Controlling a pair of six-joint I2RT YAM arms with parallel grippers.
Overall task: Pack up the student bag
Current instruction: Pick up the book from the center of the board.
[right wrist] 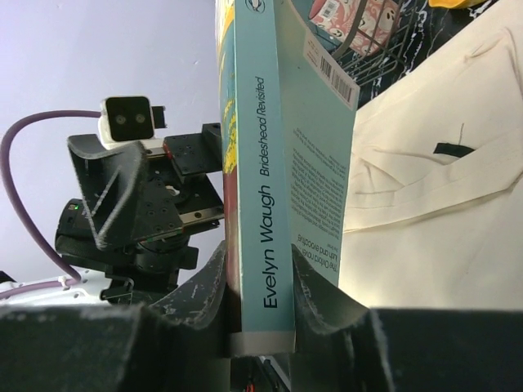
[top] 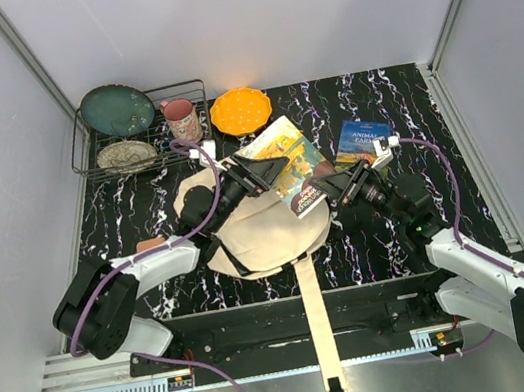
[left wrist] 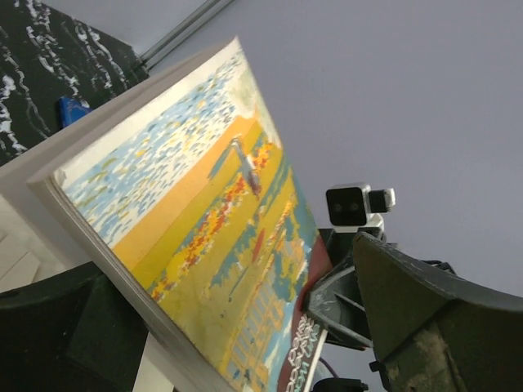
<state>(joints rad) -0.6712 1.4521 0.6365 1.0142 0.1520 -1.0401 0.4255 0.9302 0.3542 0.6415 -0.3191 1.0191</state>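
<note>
A black, white-veined table (top: 428, 217) inside pale grey walls (top: 260, 13) fills the overhead view, and at its centre we see the student bag (top: 268, 230), cream canvas, lying flat between the two arms, with one long webbing strap (top: 316, 329) running off the near edge. Above the bag's far right corner, both arms meet at a paperback (top: 289, 163) with a blue-and-orange painted cover. The right gripper (top: 334, 188) is clamped on it: in the right wrist view we see its two fingers (right wrist: 323, 302) pressed against the covers on either side of the pale blue spine, which reads "Evelyn Waugh, Brideshead Revisited", with the book standing upright in that view and the bag's cream fabric behind it. The left gripper (top: 260, 171) reaches the book from the opposite side with its jaws spread wide. In the left wrist view the cover lies close to one dark finger (left wrist: 49, 327), though we cannot tell whether it touches, and the other finger (left wrist: 425, 310) stands well apart from it. A second book (top: 362, 143), blue-covered, lies on the table just beyond the right gripper. At the back left a wire rack (top: 83, 156) holds a teal plate (top: 117, 110) propped on edge, with a pink mug (top: 181, 119) at its right end and an orange dish (top: 240, 109) just beside it.
</note>
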